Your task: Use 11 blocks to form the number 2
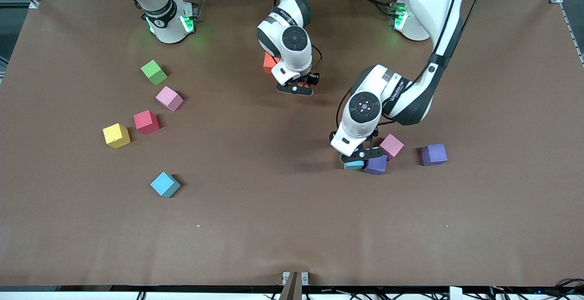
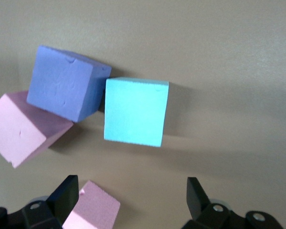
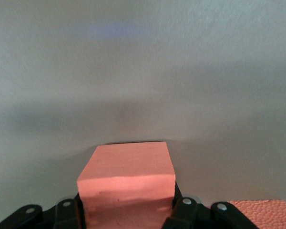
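My right gripper (image 1: pixel 296 88) is shut on an orange block (image 3: pixel 126 179) and holds it over the table's middle; a second orange block (image 1: pixel 270 62) lies by it. My left gripper (image 1: pixel 362 156) is open above a cluster of a blue block (image 2: pixel 136 111), a purple block (image 2: pixel 66 83) and a pink block (image 2: pixel 24 129). In the left wrist view another pink block (image 2: pixel 90 212) sits between the open fingers (image 2: pixel 66 195), close to one. Another purple block (image 1: pixel 434 154) lies apart from the cluster, toward the left arm's end. No digit shape shows.
Toward the right arm's end lie a green cube (image 1: pixel 154 72), a pink block (image 1: pixel 169 98), a red block (image 1: pixel 146 122), a yellow block (image 1: pixel 116 135) and a blue block (image 1: pixel 165 184), spread apart on the brown table (image 1: pixel 273 227).
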{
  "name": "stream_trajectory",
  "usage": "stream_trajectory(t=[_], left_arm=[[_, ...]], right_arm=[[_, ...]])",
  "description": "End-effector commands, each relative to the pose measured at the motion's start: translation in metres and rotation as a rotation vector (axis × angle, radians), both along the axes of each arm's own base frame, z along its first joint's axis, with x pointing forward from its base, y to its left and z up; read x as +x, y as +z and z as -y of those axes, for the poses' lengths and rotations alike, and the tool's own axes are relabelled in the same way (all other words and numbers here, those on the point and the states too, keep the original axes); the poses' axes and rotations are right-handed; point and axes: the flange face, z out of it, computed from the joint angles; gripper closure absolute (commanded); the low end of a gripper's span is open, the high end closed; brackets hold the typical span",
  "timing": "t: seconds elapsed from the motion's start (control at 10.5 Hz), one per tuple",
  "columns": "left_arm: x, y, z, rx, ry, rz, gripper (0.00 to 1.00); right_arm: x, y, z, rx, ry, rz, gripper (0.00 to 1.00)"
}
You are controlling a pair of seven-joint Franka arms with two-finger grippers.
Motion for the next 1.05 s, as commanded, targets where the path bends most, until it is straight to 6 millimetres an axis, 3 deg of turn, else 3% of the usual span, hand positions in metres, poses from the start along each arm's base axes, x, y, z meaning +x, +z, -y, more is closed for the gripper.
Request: stream_trajectory(t=[0.0, 0.57, 0.67, 0.76, 0.86, 0.95], left_arm=[[0.016, -0.008, 0.007, 0.01, -0.039, 0.025, 0.0], [0.031, -0.024, 0.001, -0.054, -0.068, 0.093, 0.0], [0.031, -0.024, 0.0, -0.054, -0.071, 0.091, 0.0], [0.031, -0.026, 0.0, -0.052, -0.073, 0.09, 0.0], [0.032, -0.028, -0.002, -0.051, -0.07, 0.088, 0.0], [0.032, -0.031, -0.003, -0.049, -0.089, 0.08, 0.0]], right_arm=[[-0.013, -0.007, -0.001, -0.009, -0.006, -0.007, 0.7], [-0.031, -0.017, 0.002, -0.039, 0.016, -0.014, 0.7], [-0.031, -0.017, 0.002, -0.039, 0.017, -0.013, 0.62], [-0.031, -0.016, 0.001, -0.038, 0.019, -0.012, 0.2], [-0.03, -0.013, 0.0, -0.034, 0.013, -0.008, 0.0], [-0.028, -0.007, 0.0, -0.03, -0.009, -0.006, 0.0]])
